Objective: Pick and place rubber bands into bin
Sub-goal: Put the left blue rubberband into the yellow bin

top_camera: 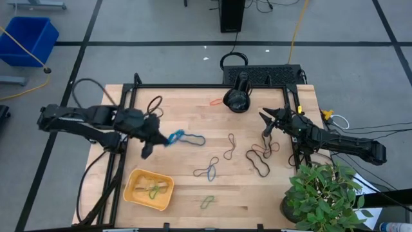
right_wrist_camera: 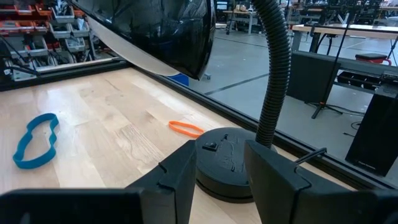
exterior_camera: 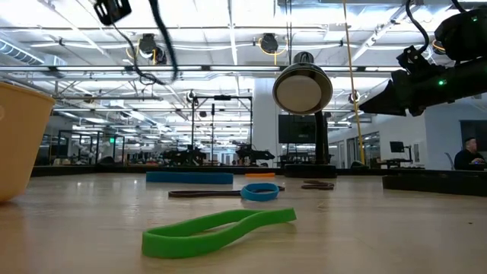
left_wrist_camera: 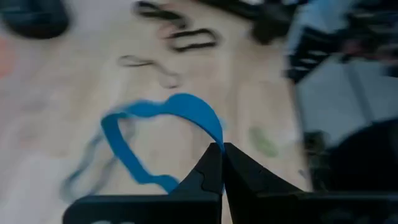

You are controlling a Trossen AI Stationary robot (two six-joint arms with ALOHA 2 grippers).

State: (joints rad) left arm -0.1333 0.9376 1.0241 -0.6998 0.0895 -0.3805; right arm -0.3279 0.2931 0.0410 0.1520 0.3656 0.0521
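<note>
My left gripper (top_camera: 164, 139) is over the table's left half, shut on a light-blue rubber band (top_camera: 175, 136), whose loop (left_wrist_camera: 155, 134) spreads out beyond the fingertips in the left wrist view. The orange-yellow bin (top_camera: 149, 189) stands at the near left, toward the table's near edge from that gripper, with a few bands lying in it. Loose rubber bands lie flat on the wood: a dark blue one (top_camera: 194, 138), a brown one (top_camera: 230, 147), a green one (top_camera: 207, 202). My right gripper (top_camera: 267, 122) waits open at the far right, with nothing between its fingers (right_wrist_camera: 217, 171). My left gripper pinches one short stretch of the blue band's loop (left_wrist_camera: 216, 138) between its two shut fingers (left_wrist_camera: 208, 168). The rest of the loop hangs open past the fingertips, above the table.
A black desk lamp stands on its round base (top_camera: 237, 100) at the far middle, just in front of my right gripper. An orange band (top_camera: 215, 102) lies beside it. More bands (top_camera: 261, 158) lie at the right. A potted plant (top_camera: 322, 193) fills the near right corner.
</note>
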